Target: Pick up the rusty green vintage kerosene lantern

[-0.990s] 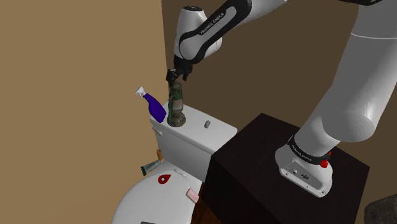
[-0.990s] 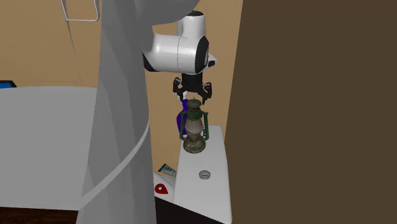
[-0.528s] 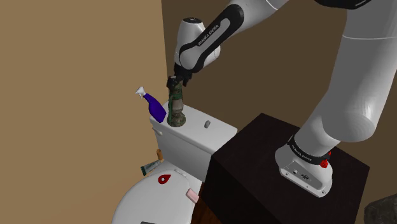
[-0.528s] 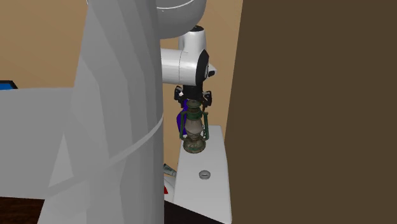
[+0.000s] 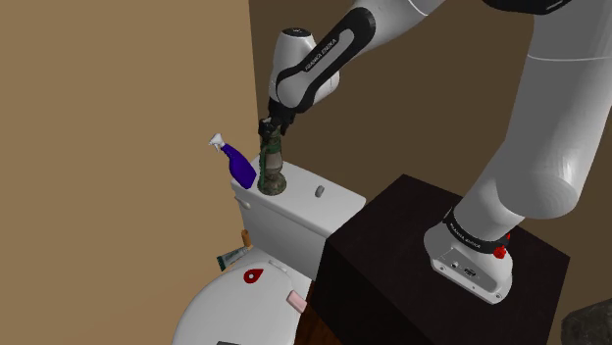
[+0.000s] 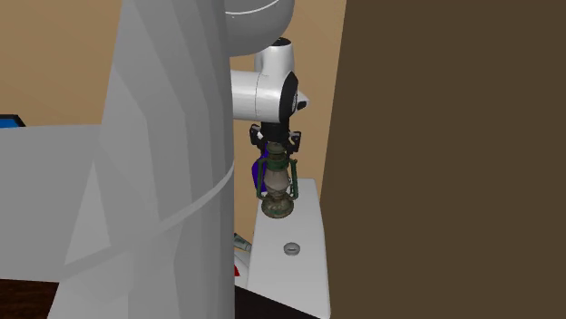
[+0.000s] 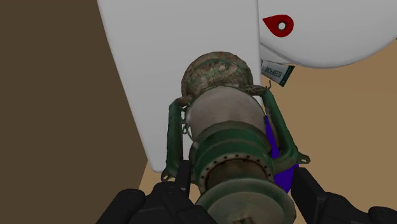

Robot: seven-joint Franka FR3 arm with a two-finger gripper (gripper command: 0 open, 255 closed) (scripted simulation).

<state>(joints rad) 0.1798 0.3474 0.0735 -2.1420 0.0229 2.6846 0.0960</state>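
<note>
The rusty green lantern (image 5: 271,163) stands upright on the white toilet tank lid (image 5: 316,208), close to the tan wall. My black gripper (image 5: 269,131) comes down onto its top from above. In the second exterior view the gripper (image 6: 275,150) sits over the lantern's cap, with the lantern (image 6: 278,188) below it. In the wrist view the lantern (image 7: 228,121) has its green cap between the two fingers (image 7: 170,196), which do not yet touch its sides. The gripper (image 7: 242,191) is not yet shut on the lantern, whose base rests on the lid.
A blue spray bottle (image 5: 238,165) stands right beside the lantern, on the wall side. A round flush button (image 5: 319,190) sits further along the lid. Below are the white toilet seat (image 5: 230,309) with a red mark (image 5: 254,275), and the dark stand (image 5: 412,265).
The gripper came down from above the lantern onto its top, and its fingers then closed in on the cap. The lantern has not moved.
</note>
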